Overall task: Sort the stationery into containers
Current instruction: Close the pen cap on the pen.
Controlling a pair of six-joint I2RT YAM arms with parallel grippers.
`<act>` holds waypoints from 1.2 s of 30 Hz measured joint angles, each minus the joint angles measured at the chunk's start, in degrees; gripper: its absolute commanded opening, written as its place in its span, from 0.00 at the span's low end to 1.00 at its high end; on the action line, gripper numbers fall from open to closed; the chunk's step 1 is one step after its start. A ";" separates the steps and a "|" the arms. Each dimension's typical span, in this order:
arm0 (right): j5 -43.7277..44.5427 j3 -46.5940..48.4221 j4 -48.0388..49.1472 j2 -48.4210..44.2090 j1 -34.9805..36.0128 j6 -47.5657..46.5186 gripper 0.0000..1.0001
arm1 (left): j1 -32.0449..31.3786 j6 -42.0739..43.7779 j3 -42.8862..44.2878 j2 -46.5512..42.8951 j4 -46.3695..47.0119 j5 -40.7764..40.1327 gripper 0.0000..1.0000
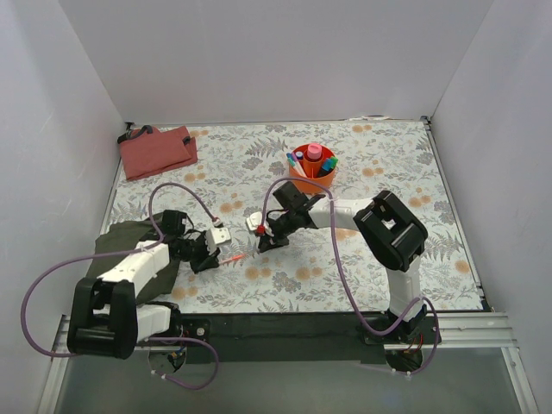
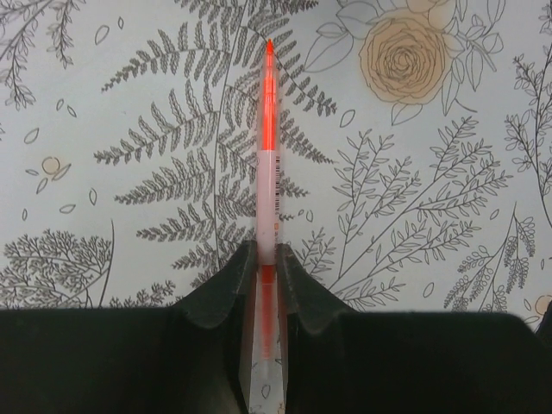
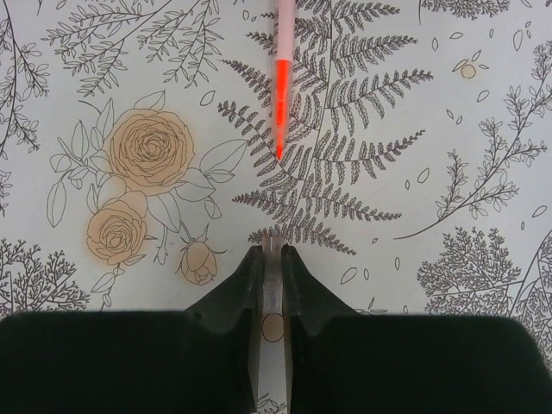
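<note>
My left gripper (image 2: pixel 268 250) is shut on a thin orange-red pen (image 2: pixel 269 129), which sticks out ahead of the fingers with its red tip bare. In the top view the left gripper (image 1: pixel 214 256) holds this pen (image 1: pixel 233 259) low over the floral cloth, pointing right. My right gripper (image 3: pixel 269 252) is shut on a small clear piece that looks like a pen cap (image 3: pixel 271 259). The pen's tip (image 3: pixel 281 95) points at it across a gap. In the top view the right gripper (image 1: pixel 261 231) sits just right of the pen. The orange cup (image 1: pixel 297 179) stands behind, holding several pens and a pink tube.
A red cloth pouch (image 1: pixel 158 151) lies at the far left corner. An olive-green cloth (image 1: pixel 125 237) lies under the left arm. White walls close in the floral table cover (image 1: pixel 388 172) on three sides. A black rail (image 1: pixel 285 326) runs along the near edge.
</note>
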 measured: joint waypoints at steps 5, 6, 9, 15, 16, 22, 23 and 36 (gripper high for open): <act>0.13 -1.05 2.25 -0.39 0.00 1.57 0.01 | 0.00 0.39 2.84 6.01 2.12 2.64 0.00; 0.15 -1.05 2.34 -0.39 0.00 1.79 0.01 | 0.00 0.42 3.13 6.60 2.45 3.06 0.00; 0.20 -1.03 2.54 -0.35 0.00 2.45 0.01 | 0.00 0.42 3.41 7.43 2.95 3.87 0.00; 0.17 -0.92 2.93 -0.15 0.02 4.13 0.01 | -1.01 -0.31 3.41 7.50 3.85 4.07 0.00; 0.17 -0.83 2.91 -0.09 0.02 4.44 0.01 | -1.27 -0.55 3.41 7.50 4.02 3.96 0.00; -0.09 0.28 2.82 0.79 0.17 6.34 0.01 | -2.40 -1.79 3.63 8.24 5.22 3.85 0.00; -0.13 0.57 2.82 0.96 0.26 6.51 0.01 | -2.49 -1.92 3.76 8.44 5.27 3.87 0.00; 0.00 2.64 3.13 2.43 1.11 7.82 0.01 | -3.78 -4.46 5.64 11.43 6.73 4.11 0.00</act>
